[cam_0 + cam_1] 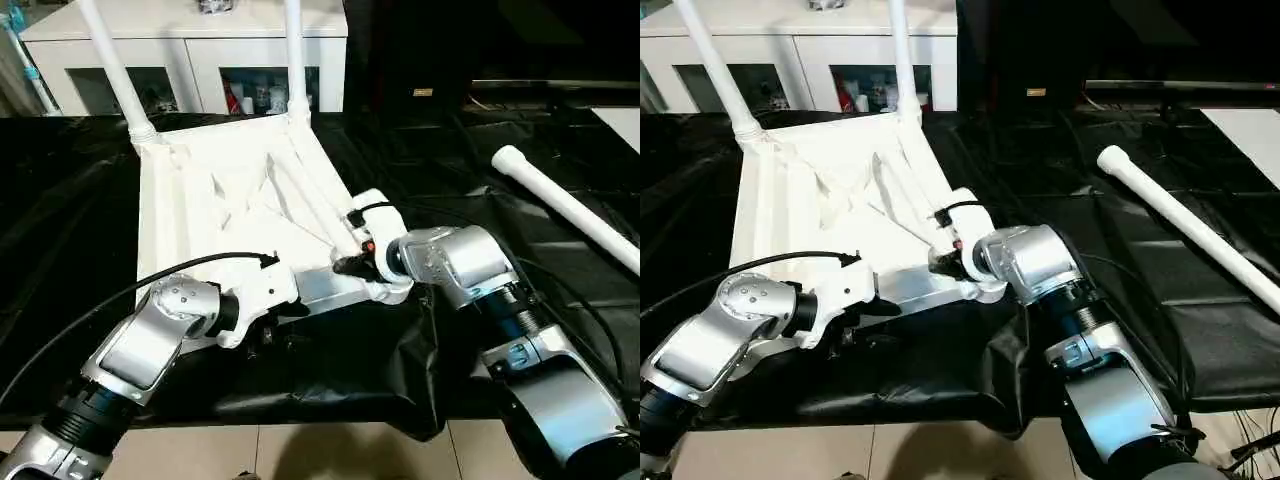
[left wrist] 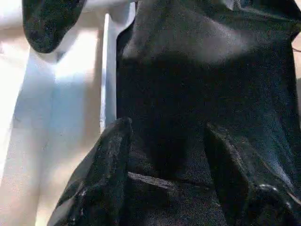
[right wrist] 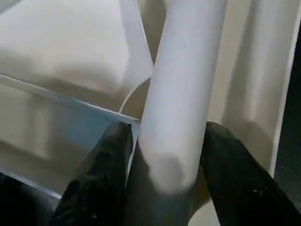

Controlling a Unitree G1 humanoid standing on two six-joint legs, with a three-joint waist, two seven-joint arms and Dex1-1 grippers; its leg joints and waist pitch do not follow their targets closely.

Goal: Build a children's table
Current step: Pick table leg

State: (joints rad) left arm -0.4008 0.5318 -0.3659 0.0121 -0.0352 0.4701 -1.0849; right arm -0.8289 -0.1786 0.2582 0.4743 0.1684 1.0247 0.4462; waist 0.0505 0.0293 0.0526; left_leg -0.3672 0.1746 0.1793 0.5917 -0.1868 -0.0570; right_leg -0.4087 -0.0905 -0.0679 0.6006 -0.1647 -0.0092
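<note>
Two legs (image 1: 112,62) already stand upright in the far corner sockets of the upturned tabletop (image 1: 200,215), which lies on black sheeting (image 1: 420,160) with its ribbed underside facing up. A third leg (image 3: 181,89) lies slanted across those ribs, its end caught between the two black fingers (image 3: 101,174) of the right gripper (image 3: 164,155); the fingers sit against either side of the tube, so it is clamped on that leg at the tabletop's near right corner. To that gripper's right, well apart, a fourth leg (image 1: 570,205) lies loose on the sheeting. The left gripper (image 2: 169,165) sits at the tabletop's near edge with its fingers spread and nothing between them (just black sheeting ahead, the white rim (image 2: 61,117) beside one finger). Beyond the tabletop stands a white cabinet (image 1: 190,45).
</note>
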